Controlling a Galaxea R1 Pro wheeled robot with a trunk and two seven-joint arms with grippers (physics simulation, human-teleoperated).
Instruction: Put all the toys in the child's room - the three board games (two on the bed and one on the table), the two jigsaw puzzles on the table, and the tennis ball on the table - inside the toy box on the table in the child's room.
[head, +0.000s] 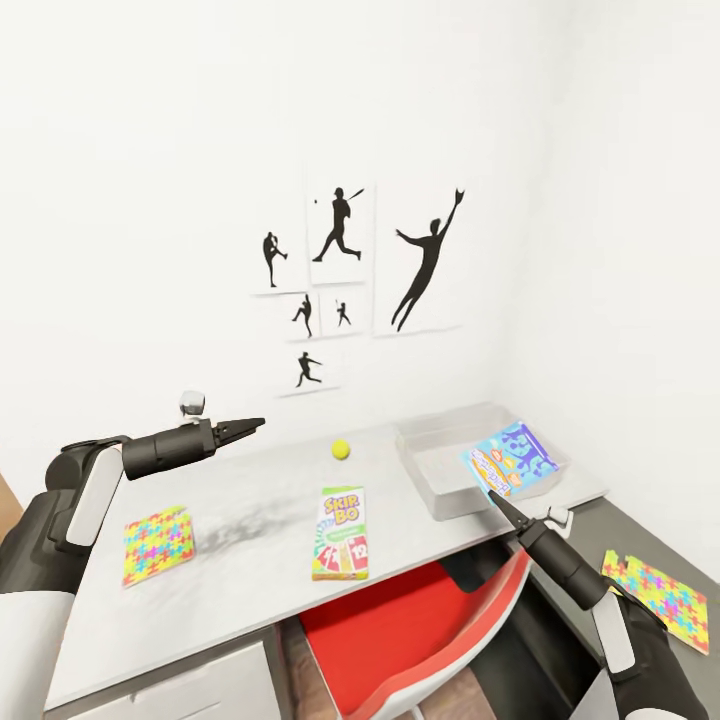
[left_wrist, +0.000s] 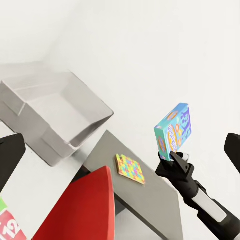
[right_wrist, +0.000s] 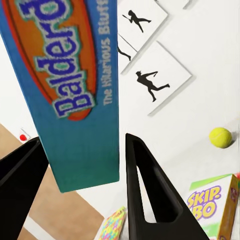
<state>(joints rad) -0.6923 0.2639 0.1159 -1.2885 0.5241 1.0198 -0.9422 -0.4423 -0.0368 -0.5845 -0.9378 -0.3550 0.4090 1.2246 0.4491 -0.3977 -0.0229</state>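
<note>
My right gripper (head: 497, 498) is shut on the blue board game (head: 512, 458), held tilted in the air in front of the light-grey toy box (head: 440, 470). In the right wrist view the blue box (right_wrist: 70, 90) sits between both fingers. On the pale table (head: 240, 575) lie the Skip-Bo board game (head: 340, 533), the tennis ball (head: 342, 449) and one jigsaw puzzle (head: 158, 545). Another jigsaw puzzle (head: 657, 598) lies on the lower dark section at the right. My left gripper (head: 248, 426) hovers open and empty above the table's left part. The toy box (left_wrist: 55, 115) looks empty.
A red chair (head: 420, 630) is tucked under the table's front edge, just below my right arm. White walls meet in a corner behind the toy box, with baseball silhouette posters (head: 338, 235) on the back wall. A white drawer unit (head: 180, 690) stands under the table's left end.
</note>
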